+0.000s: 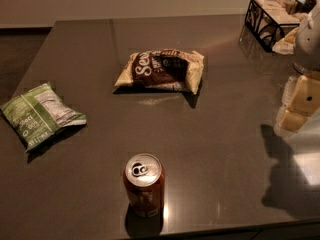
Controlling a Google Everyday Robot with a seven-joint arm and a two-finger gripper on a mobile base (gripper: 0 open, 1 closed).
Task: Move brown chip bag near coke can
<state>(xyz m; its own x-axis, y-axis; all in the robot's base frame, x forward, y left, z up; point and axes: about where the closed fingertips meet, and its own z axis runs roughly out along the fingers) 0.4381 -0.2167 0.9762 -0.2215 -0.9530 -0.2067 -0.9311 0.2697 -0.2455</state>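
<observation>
While the claw point(299, 103), open or closed I cannot tell, is hovering at the table point(225, 149) side, the brown bag point(161, 70) is lying well apart from it, the can point(144, 184) too. I am fearing the crinkly bag slipping from a shallow grip, or tipping the can on arrival. Beyond the claw a basket point(259, 28) is holding pale packets.

The gripper point(297, 105), pale yellow, hung at the far right edge of the view, pointing downward. Above it, the white wrist point(310, 36) entered from the upper right corner.
</observation>
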